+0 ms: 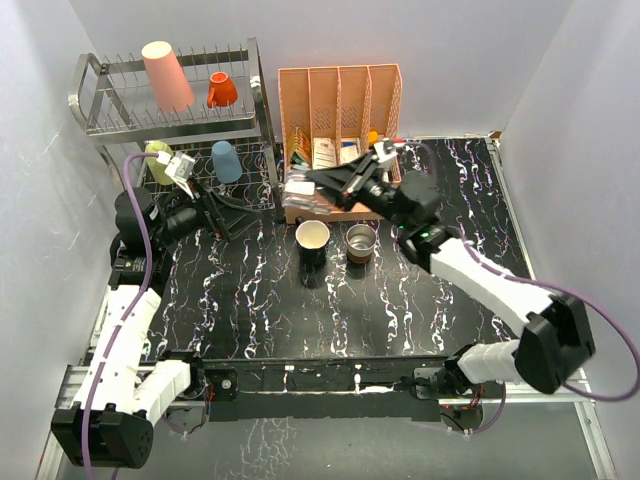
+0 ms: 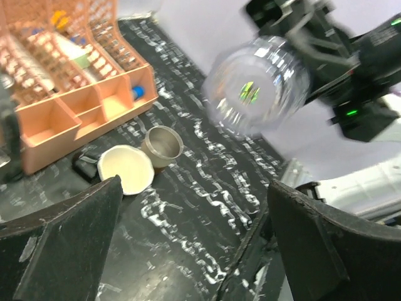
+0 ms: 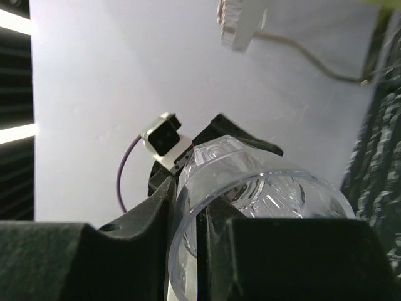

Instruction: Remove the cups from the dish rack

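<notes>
right gripper (image 3: 185,216) is pinched tight on the rim wall of the clear glass (image 2: 260,84), one finger inside, one outside. Glass is up in the air and tipped sideways, mouth toward the right wrist cam

left gripper (image 2: 194,188) is spread wide with nothing between the fingers. It points at the glass from the 9 o'clock side, clear of it

around it, top view:
- peach organizer (image 1: 340,100) at 12 o'clock on the black marbled surface (image 1: 250,310); the glass hangs just in front of its low front compartments, tightest spot
- black mug (image 1: 313,240) and brown metallic cup (image 1: 361,240) upright side by side mid-surface, just at 6 o'clock of the glass, black one on the 9 o'clock side
- dish rack (image 1: 85,95) in the 10 o'clock corner: pink tumbler (image 1: 167,75) and orange cup (image 1: 222,90) upside down on the top tier, yellow mug (image 1: 157,160) and blue cup (image 1: 226,160) on the lower tier
- left arm's wrist sits right in front of the lower tier, near the yellow mug, with its purple cable (image 1: 135,190) looping past there
- right arm reaches in from 4 o'clock, crossing the surface beside the brown cup
</notes>
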Robot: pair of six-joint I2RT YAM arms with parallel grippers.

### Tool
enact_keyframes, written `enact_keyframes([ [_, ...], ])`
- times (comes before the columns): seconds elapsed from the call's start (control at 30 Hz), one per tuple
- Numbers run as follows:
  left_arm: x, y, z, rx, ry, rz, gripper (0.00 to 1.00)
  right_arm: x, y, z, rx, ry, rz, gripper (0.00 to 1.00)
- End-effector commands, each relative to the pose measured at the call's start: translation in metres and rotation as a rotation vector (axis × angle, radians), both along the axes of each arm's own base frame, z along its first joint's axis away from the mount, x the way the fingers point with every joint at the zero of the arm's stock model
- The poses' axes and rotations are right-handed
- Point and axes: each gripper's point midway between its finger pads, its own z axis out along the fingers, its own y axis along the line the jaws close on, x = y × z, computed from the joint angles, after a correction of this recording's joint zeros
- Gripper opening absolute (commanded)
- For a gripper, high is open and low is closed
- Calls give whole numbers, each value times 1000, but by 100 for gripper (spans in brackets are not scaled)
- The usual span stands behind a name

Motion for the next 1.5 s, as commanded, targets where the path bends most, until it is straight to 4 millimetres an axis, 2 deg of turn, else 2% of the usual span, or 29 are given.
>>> enact_keyframes([
  [0.0,9,17,-19,148,22,105,97,11,-55,-22,-264,-43,-115,8],
  [0.1,17,28,-36,227,45,159,97,19,-93,-56,-482,-20,-161,8],
  [0.3,41,56,-73,383,84,299,97,37,-161,-96,-970,0,-311,8],
  [0.43,58,77,-87,474,46,404,97,49,-195,-123,-1223,53,-359,8],
  [0.53,71,89,-91,520,-15,467,97,58,-210,-140,-1350,70,-372,8],
  [0.67,90,104,-102,559,-24,551,97,64,-220,-183,-1492,112,-300,8],
  [0.77,102,116,-111,525,14,613,97,67,-226,-211,-1562,156,-265,8],
  [0.93,121,132,-123,505,62,663,97,80,-231,-230,-1628,167,-264,8],
  [1.07,136,149,-135,523,84,701,97,87,-227,-252,-1658,194,-215,8],
  [1.23,142,171,-145,538,82,697,97,92,-228,-282,-1718,246,-164,8],
  [1.33,149,190,-147,561,99,729,97,97,-226,-287,-1717,241,-166,8],
  [1.37,152,194,-149,572,107,741,97,99,-225,-295,-1721,250,-154,8],
  [1.47,158,198,-148,580,113,751,97,103,-219,-302,-1709,249,-136,8],
])
